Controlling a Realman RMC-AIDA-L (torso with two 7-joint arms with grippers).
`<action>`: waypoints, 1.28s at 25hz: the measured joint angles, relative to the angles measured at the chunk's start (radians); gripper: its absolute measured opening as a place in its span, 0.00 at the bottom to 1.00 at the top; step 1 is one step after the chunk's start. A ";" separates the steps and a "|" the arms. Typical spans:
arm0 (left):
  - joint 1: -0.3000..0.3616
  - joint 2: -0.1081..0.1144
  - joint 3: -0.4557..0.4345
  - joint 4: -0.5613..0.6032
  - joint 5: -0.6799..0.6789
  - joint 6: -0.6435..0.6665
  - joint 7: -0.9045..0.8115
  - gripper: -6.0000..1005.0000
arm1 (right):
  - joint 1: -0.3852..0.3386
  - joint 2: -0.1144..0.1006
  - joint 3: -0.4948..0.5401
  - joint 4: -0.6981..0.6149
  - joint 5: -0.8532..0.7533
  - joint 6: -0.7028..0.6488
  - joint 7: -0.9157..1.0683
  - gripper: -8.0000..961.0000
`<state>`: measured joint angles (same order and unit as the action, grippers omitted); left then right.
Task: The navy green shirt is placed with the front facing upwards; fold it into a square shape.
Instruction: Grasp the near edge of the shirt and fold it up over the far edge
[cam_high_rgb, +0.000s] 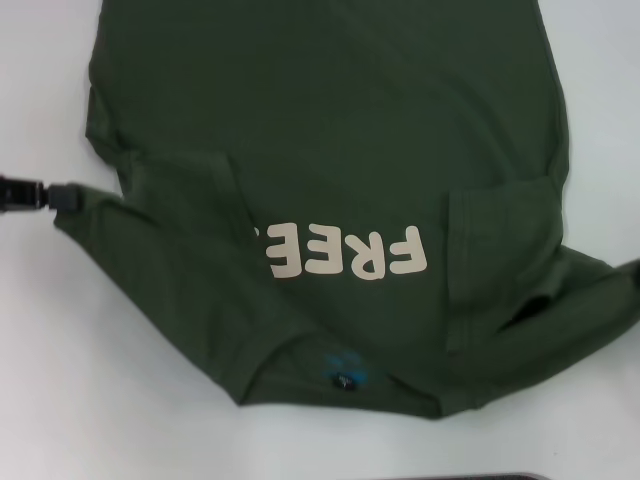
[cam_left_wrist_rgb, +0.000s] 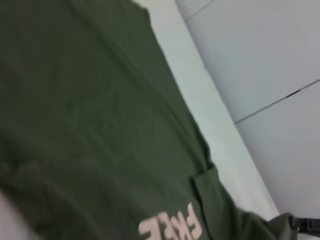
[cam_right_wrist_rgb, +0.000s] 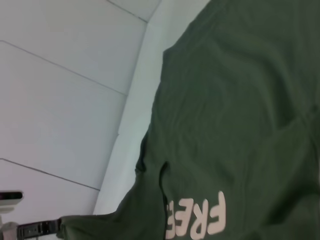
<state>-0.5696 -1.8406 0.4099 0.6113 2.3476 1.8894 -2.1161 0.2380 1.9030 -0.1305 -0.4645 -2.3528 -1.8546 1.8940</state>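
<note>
Pinching the left sleeve tip of the navy green shirt (cam_high_rgb: 330, 150), my left claw (cam_high_rgb: 62, 195) is holding only a little cloth, so it may slip out. The shirt is lying face up on the white worktop (cam_high_rgb: 60, 400). My right claw (cam_left_wrist_rgb: 304, 223) is showing only in the left wrist view, gripping the other sleeve.

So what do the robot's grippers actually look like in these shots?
Little of them shows. The left gripper is a slim black piece with a dark grey blocky tip, seen at the shirt's sleeve edge. The right gripper appears only as a small black bar at that picture's edge. No cables or markings are visible.
</note>
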 joint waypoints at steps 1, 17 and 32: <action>-0.007 0.000 -0.006 0.000 -0.001 0.000 0.000 0.02 | 0.009 -0.004 0.000 0.000 0.000 0.000 0.003 0.02; -0.194 -0.010 -0.063 -0.043 -0.041 -0.163 0.003 0.02 | 0.251 -0.048 -0.007 -0.028 0.000 0.104 0.086 0.02; -0.305 -0.043 -0.059 -0.049 -0.105 -0.395 0.000 0.02 | 0.414 -0.041 -0.044 -0.091 0.018 0.295 0.152 0.02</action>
<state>-0.8750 -1.8841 0.3509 0.5622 2.2428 1.4944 -2.1159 0.6525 1.8624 -0.1749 -0.5556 -2.3349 -1.5595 2.0461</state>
